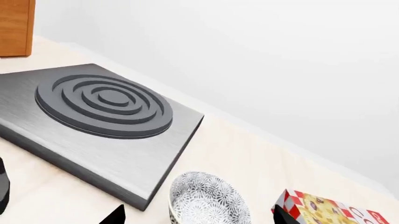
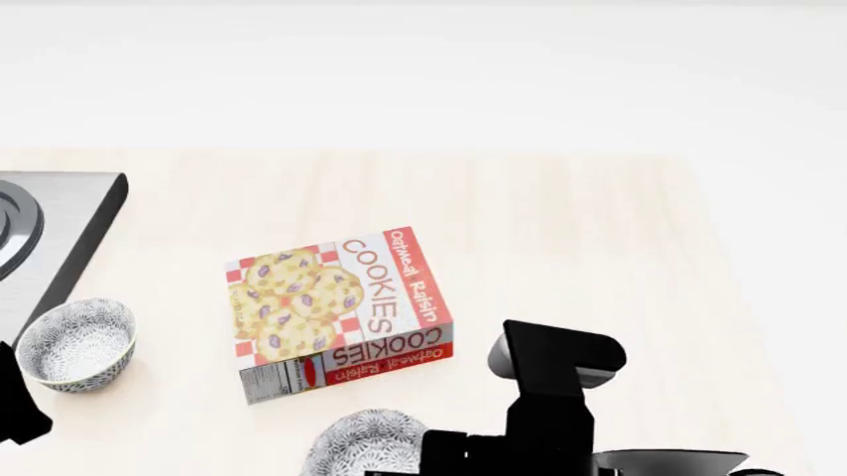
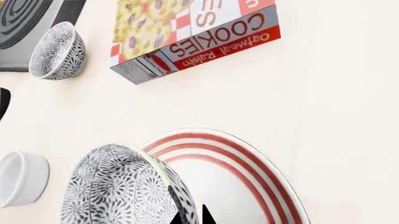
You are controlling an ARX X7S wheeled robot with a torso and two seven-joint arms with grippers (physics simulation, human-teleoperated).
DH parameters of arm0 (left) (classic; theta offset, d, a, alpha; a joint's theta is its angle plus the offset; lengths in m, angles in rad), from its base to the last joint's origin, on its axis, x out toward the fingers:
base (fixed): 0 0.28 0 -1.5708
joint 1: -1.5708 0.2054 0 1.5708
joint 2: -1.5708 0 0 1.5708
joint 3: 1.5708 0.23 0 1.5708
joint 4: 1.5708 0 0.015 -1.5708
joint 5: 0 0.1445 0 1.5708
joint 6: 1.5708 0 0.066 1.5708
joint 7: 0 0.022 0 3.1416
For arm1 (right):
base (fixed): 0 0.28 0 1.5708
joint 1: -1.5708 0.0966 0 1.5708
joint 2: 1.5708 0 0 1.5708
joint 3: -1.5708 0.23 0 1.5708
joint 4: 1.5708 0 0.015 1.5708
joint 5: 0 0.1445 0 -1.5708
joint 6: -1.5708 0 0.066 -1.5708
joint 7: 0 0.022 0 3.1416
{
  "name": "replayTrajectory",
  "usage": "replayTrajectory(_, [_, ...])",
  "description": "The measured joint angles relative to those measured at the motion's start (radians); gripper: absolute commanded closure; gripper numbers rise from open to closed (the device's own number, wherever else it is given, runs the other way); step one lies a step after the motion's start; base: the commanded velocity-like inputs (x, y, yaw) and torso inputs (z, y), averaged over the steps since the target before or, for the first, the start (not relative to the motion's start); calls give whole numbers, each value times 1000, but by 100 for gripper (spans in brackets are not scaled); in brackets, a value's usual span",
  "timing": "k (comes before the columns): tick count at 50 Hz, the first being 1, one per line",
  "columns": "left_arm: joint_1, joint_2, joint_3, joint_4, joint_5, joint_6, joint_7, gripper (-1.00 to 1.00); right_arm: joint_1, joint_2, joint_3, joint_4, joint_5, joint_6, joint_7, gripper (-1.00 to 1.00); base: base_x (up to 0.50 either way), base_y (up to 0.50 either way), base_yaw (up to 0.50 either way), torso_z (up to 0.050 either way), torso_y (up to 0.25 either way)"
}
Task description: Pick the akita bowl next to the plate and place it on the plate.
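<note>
On the pale, matte surface [image 2: 569, 248], a flat rectangular cookie box [image 2: 339, 310] lay face-up, its glossy printed lid showing cookies on a red-and-white checked border and the lettering "Oatmeal Raisin COOKIES". At the head view's left edge stood a brushed-metal hob slab [image 1: 93, 140] with rounded corners, carrying a raised dark burner [image 1: 104, 103] of concentric rings. Just beside the slab's corner sat a small round patterned bowl [image 2: 75, 344], grey-black fine floral print outside and a paler print inside.

The akita bowl [image 3: 124, 186], round and densely covered in the same grey-black fine pattern, filled the lower part of the right wrist view. There it partly overlapped the plate [image 3: 249, 177], a wide, shallow, smooth white disc ringed with red concentric bands; whether the bowl rested on the rim, on the surface beside it or on neither could not be told. In the head view this bowl showed only as a patterned arc at the bottom edge, partly behind the black right arm. A plain, smooth white cup [image 3: 18, 177] stood near it, apart.

The right claw [image 3: 192, 215] showed as two dark tips at the akita bowl's rim, pinching it. Of the left claw only dark slivers appeared at the picture's edge, and its state could not be told.
</note>
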Motion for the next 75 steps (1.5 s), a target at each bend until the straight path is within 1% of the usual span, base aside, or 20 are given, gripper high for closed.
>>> replayTrajectory(38, [0,-4,9,-8,-4,11,-3,-100,-39,21,-111,15,-94,-65,-134,100,0,0,0,0,0])
replayTrajectory(75, [1,-12,16,1,-14,8,-15,-100,-76,52,-175,21,-154,-135,-206,100,0,0,0,0,0])
